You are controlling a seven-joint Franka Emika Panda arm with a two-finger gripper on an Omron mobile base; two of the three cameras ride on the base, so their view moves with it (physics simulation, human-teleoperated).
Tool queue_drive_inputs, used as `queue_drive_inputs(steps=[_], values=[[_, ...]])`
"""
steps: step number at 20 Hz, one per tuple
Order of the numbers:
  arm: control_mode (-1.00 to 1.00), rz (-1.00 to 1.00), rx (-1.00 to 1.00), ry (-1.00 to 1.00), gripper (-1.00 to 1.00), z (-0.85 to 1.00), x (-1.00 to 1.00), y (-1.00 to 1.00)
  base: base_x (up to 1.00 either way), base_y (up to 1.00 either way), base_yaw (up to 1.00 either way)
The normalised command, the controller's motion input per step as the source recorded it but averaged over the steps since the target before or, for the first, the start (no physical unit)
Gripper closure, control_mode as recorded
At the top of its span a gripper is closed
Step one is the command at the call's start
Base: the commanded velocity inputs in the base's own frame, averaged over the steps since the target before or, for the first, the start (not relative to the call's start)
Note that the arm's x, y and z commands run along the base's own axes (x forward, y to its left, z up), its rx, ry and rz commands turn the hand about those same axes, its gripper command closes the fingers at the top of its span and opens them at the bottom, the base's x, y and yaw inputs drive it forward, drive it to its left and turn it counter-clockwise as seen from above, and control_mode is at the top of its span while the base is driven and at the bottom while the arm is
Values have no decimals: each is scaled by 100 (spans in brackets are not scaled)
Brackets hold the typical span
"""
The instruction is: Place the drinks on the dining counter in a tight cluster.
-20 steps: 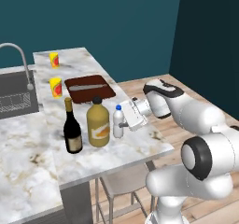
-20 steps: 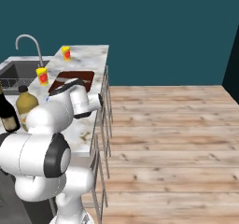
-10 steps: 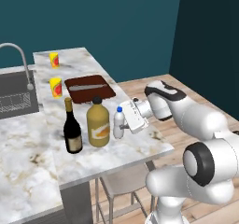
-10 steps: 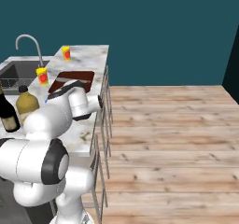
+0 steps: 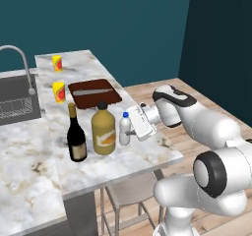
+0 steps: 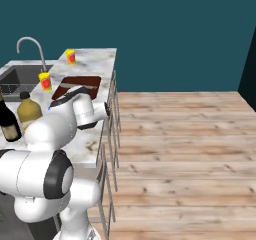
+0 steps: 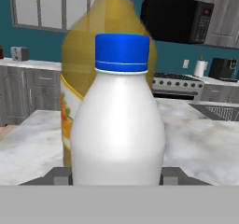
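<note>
In the left base view the gripper (image 5: 129,132) reaches sideways over the table (image 5: 147,154) and is clasped around the small water bottle (image 5: 125,129), which stands upright on the marble just right of the amber bottle (image 5: 103,130). The wine bottle (image 5: 76,135) stands on the amber bottle's other side, a small gap apart, so the three drinks form a close row near the table's front edge. Farther back lie a dark red cutting board (image 5: 94,92) and two yellow cups (image 5: 58,91), with the sink (image 5: 17,104) to the left.

The hand view gives what the base views cannot: one finger pad (image 7: 59,175) sits at each side of the water bottle's middle (the blue cap (image 7: 122,52) points straight up), and the amber bottle looms directly behind it.

From the right base view the arm hides the water bottle's body; the amber bottle (image 6: 28,111) and wine bottle (image 6: 7,121) show at the left edge.
</note>
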Motion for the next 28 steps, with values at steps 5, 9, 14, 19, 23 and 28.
queue_drive_inputs(steps=[5, 9, 14, 19, 23, 28], values=[[-100, 0, 0, 0, -100, 0, 0, 0, 0, 0, 0], [-100, 0, 0, 0, -100, 0, 0, 0, 0, 0, 0], [-100, 0, 0, 0, -100, -1, 0, -14, 0, 0, 0], [-100, -2, 2, 0, -100, 0, 0, -59, 0, 0, 0], [-100, -13, 14, 0, -100, 8, -13, -81, 0, 0, 0], [-100, -33, 5, 16, -100, 27, -21, -65, 0, 0, 0]])
